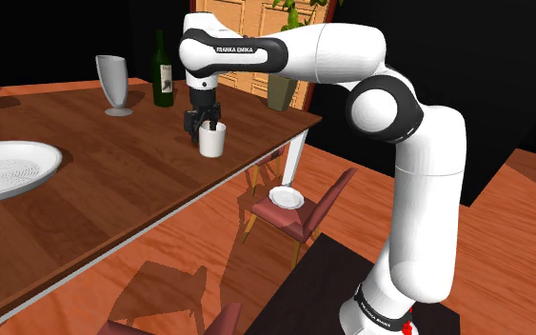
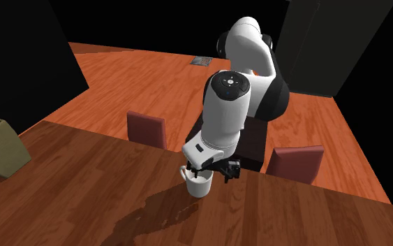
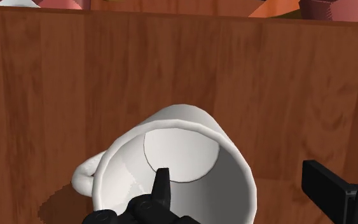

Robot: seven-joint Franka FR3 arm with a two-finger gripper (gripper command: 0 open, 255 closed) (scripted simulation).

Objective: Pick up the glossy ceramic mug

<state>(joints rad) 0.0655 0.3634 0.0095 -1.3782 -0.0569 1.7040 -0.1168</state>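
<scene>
Mug [image 1: 212, 141] is standing upright on the wooden table [image 1: 113, 181], close to the table edge nearest the arm's stand, w/ its handle [image 3: 85, 178] pointing away from the fingers. It's plain white and looks empty.

Gripper [image 1: 204, 121] is hanging straight over the mug. In the wrist view the hand [image 3: 234, 172] is open. One finger [image 3: 162, 184] is dipping inside the cup and the other [image 3: 323, 186] is sitting outside, clear of the wall. So the wall is lying btw the fingers, but nothing is being squeezed yet and the mug isn't held.

Risks, as a judgement:
- The outer finger is looking nearer the wall than the inner one. If that's so, the fingers won't be meeting the wall together on closing. The first to touch would be shoving the mug across the table or twisting it round.
- That shove matters b/c the table edge is near. There's a chair [image 1: 304, 211] below it w/ a small dish [image 1: 287, 197] on the seat.
- A pinch on one side of a smooth wall is off-centre. On lifting, the mug could be swinging or sliding out, esp. if the fingers are gripping only near the rim.
- Fingers need to be going deep enough before closing. Going too deep means the inner tip hitting the mug's bottom.
</scene>
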